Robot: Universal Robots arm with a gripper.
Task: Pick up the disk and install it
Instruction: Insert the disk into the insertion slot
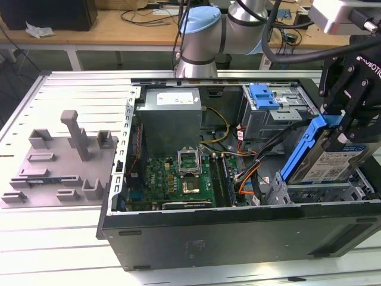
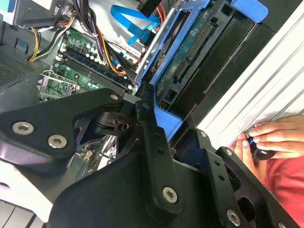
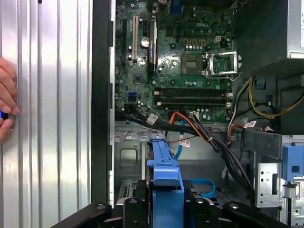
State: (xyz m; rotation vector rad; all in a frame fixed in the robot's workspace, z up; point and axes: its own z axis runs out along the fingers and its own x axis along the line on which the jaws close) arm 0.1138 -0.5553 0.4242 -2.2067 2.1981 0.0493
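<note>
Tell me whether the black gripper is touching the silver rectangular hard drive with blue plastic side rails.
Touching. In the exterior view the gripper touches the disk at its blue rails, with it tilted over the open case.

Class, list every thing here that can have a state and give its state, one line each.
disk: tilted, not yet seated in the case.
hand: opening on the disk.
computer case: lying on its side, side panel off.
processor socket: cover flipped open.
</note>
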